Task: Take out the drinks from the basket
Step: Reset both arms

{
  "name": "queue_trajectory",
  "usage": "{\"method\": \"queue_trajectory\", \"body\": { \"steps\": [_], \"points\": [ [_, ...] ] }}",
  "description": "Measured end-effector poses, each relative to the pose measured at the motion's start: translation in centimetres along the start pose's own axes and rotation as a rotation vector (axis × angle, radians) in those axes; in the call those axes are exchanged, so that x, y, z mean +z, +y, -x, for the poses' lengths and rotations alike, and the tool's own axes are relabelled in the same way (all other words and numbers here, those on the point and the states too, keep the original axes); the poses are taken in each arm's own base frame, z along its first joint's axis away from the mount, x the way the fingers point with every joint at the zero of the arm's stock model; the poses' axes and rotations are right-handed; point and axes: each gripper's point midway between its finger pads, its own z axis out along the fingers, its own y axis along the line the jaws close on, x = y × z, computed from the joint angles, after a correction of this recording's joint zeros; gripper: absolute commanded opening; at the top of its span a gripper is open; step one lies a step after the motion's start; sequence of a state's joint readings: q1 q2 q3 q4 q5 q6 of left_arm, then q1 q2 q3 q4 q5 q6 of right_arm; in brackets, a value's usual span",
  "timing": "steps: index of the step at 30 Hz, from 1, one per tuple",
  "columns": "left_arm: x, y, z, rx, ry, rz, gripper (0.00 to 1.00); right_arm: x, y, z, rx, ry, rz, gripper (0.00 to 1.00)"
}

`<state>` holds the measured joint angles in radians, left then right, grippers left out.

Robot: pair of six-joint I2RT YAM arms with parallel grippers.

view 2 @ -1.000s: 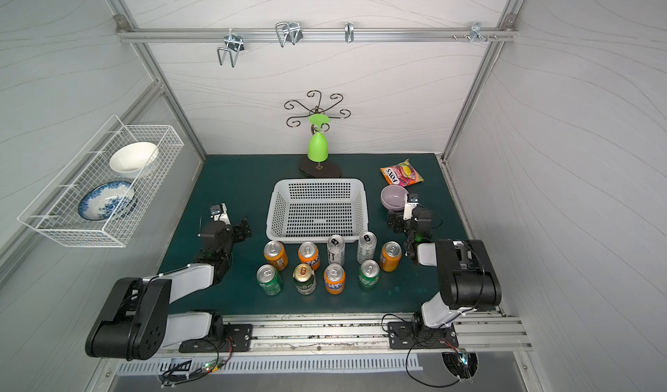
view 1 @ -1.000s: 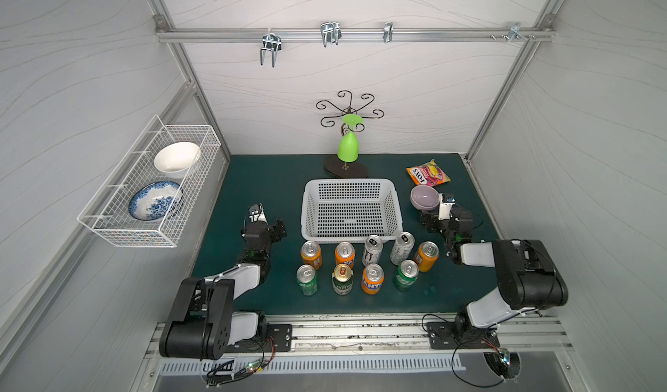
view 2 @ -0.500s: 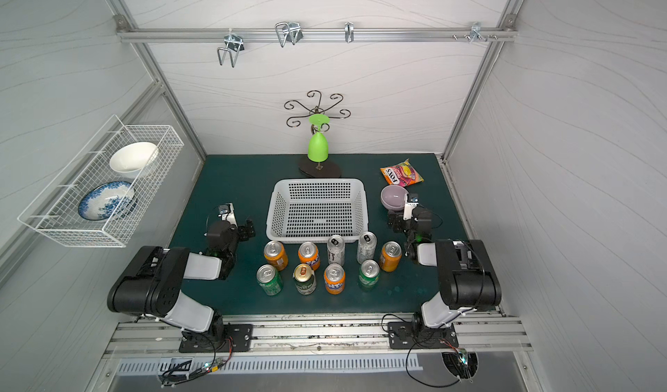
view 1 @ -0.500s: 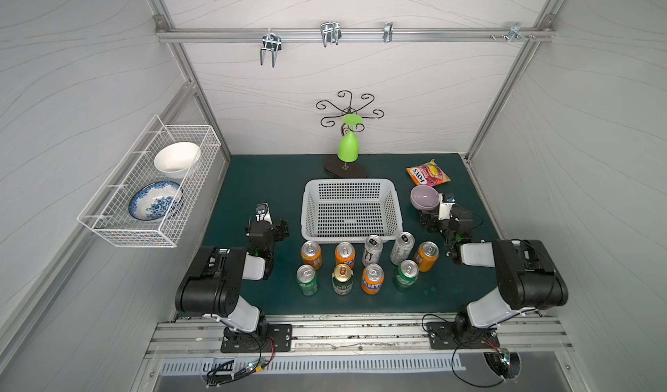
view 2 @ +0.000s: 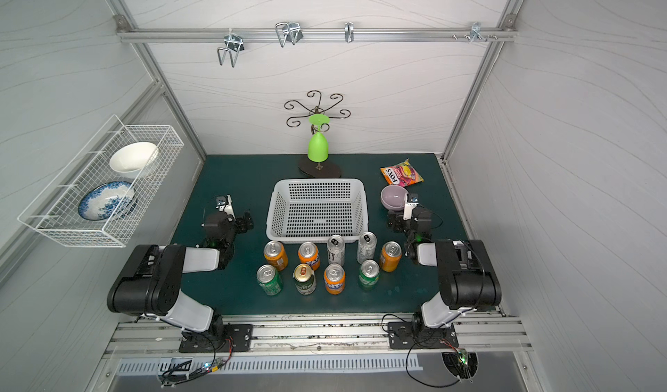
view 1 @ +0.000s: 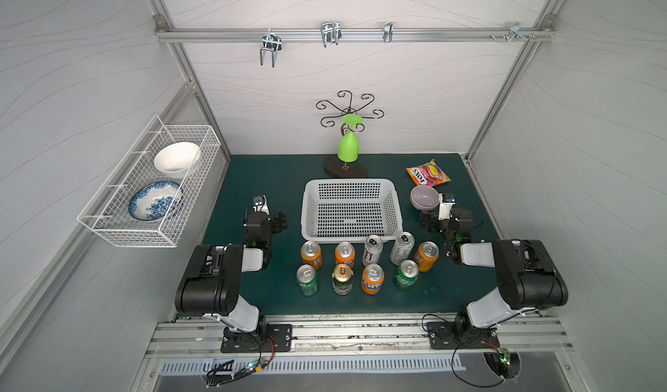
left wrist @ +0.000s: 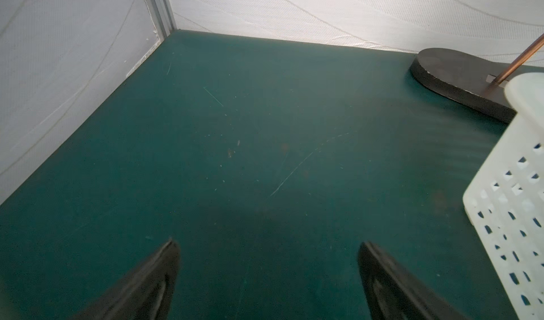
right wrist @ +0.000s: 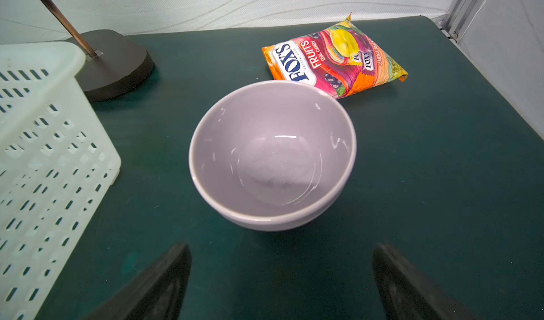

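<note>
The white perforated basket (view 1: 352,210) (view 2: 317,210) stands empty mid-table. In front of it, in both top views, the drinks stand upright in two rows: several orange Fanta cans (view 1: 311,255), two slim silver-white cans (view 1: 372,251), two green cans (view 1: 307,280) and a gold-topped dark green can (view 1: 342,279). My left gripper (view 1: 278,222) (left wrist: 269,245) rests low to the left of the basket, open over bare mat. To the right of the basket my right gripper (view 1: 427,220) (right wrist: 282,249) is open too, empty, facing a bowl.
A lilac bowl (right wrist: 272,153) sits just ahead of the right gripper, with a Fox's candy packet (view 1: 428,172) behind it. A hook stand with a green cup (view 1: 348,148) is behind the basket. A wire rack with bowls (view 1: 151,188) hangs on the left wall.
The left arm's upper links have swung forward toward the mat, while its gripper has stayed left of the basket. The right arm and the cans are unchanged.
</note>
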<state>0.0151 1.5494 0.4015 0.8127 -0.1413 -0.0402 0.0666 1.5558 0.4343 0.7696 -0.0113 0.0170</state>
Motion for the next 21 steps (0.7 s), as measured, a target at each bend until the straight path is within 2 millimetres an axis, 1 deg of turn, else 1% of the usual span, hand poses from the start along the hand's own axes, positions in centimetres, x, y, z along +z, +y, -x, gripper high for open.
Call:
{"method": "queue_trajectory", "body": {
  "steps": [21],
  "points": [
    [0.00,-0.01,-0.07,0.000,0.003,-0.001,0.99,0.01,0.11,0.01,-0.011,0.000,0.001,0.99]
  ]
}}
